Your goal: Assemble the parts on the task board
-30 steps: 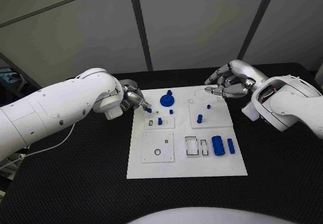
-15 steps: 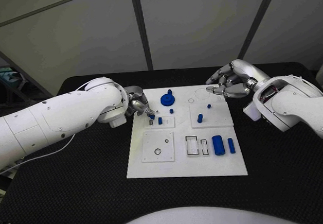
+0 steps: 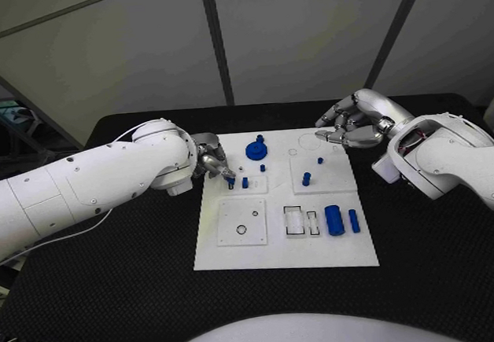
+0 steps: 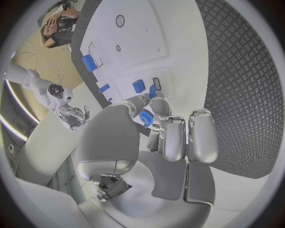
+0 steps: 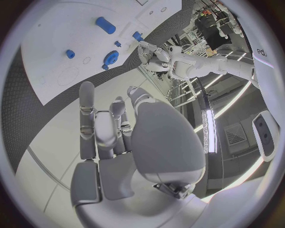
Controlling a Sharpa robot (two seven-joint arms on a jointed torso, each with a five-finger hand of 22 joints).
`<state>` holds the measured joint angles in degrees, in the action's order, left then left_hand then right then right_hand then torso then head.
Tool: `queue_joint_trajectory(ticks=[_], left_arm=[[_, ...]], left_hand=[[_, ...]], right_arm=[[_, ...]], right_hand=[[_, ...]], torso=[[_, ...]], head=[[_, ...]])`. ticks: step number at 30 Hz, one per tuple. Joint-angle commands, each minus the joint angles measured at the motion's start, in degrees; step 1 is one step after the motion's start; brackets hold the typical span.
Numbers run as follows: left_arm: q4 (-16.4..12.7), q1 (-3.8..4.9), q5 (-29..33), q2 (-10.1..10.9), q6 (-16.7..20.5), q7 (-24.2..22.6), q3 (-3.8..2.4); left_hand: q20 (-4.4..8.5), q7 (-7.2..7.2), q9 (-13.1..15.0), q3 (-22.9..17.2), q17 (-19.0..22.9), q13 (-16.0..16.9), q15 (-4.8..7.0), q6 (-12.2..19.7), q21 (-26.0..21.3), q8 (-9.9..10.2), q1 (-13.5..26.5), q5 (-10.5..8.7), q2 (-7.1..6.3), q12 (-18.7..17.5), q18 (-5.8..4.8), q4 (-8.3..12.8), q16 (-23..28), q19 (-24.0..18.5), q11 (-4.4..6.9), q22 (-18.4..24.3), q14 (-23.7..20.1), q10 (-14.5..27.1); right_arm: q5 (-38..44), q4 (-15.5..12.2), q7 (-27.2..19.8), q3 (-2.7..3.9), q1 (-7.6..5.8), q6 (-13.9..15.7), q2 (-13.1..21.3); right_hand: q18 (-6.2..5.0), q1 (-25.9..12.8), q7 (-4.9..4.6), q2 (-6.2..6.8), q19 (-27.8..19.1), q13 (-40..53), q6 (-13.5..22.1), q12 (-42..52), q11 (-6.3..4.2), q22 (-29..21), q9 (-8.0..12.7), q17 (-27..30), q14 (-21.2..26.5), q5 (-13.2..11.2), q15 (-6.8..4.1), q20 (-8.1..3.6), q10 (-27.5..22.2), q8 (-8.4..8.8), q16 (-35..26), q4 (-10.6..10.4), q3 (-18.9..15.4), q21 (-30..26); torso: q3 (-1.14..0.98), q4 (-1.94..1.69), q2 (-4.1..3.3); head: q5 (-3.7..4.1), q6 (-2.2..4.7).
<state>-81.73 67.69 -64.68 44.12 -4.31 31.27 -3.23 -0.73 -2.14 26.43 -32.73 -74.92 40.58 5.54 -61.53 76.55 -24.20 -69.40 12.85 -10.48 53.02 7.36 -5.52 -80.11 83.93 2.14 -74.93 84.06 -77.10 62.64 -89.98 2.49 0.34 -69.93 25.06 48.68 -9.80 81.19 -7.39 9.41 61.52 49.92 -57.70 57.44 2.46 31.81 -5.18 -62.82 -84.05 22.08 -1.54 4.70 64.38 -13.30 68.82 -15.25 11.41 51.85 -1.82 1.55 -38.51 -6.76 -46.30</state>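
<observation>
Left robot hand (image 3: 212,162) pinching a small blue peg (image 3: 230,183) over the task board's (image 3: 285,255) upper-left block.

the white task board (image 3: 285,251) lies flat mid-table. blue parts on it: a gear (image 3: 256,148) at the far edge, upright pegs (image 3: 306,179) mid-board, a cylinder (image 3: 333,221) lying near the right edge.

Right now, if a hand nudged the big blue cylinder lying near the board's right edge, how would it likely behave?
The big blue cylinder lies on its side on the flat task board, so it would probably roll. It looks like rigid plastic, likely light. Rolling right, it would likely bump the thinner blue pin beside it.
</observation>
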Motion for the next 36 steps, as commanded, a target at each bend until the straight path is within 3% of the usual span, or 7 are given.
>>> queue_joint_trajectory(ticks=[1, 36], left_arm=[[-0.31, -0.01, -1.38, 0.17, -1.72, 1.04, -0.01], [-0.54, -0.59, -1.66, -0.16, -3.64, 1.49, -0.02]], left_hand=[[0.20, 0.25, 2.61, -7.02, -0.55, 0.12, 0.29, -0.27, 0.22, -0.42, -0.30, 0.28, 0.32, 0.16, -3.77, 6.54, -0.18, 0.66, 0.43, -1.31, 2.61, -0.72], [0.23, 0.31, 2.80, -7.41, -0.55, 0.22, 0.33, -0.40, 0.28, -0.48, -0.06, 0.61, 0.07, 0.17, -3.79, 6.72, -0.18, 0.71, 0.48, -1.41, 2.61, -0.95]], right_arm=[[0.16, -0.07, -0.42, 0.04, -0.09, -0.21, -0.07], [0.16, 0.01, -0.45, 0.04, -0.08, -0.31, -0.10]], right_hand=[[-0.60, 0.32, 0.00, 0.33, -0.30, -0.03, 0.34, -0.24, 0.03, -0.06, -0.09, 0.06, 0.16, 0.15, -0.14, -0.06, -0.20, -0.31, -0.30, -0.07, 0.14, -0.11], [-0.60, 0.29, 0.03, 0.39, -0.21, -0.11, 0.31, -0.25, 0.01, -0.15, -0.12, 0.09, 0.10, 0.20, -0.15, -0.06, -0.11, -0.45, -0.43, -0.12, 0.16, -0.26]], torso=[[0.00, 0.00, 0.03], [-0.02, 0.03, 0.01]], head=[[0.01, -0.09], [0.00, -0.40]])
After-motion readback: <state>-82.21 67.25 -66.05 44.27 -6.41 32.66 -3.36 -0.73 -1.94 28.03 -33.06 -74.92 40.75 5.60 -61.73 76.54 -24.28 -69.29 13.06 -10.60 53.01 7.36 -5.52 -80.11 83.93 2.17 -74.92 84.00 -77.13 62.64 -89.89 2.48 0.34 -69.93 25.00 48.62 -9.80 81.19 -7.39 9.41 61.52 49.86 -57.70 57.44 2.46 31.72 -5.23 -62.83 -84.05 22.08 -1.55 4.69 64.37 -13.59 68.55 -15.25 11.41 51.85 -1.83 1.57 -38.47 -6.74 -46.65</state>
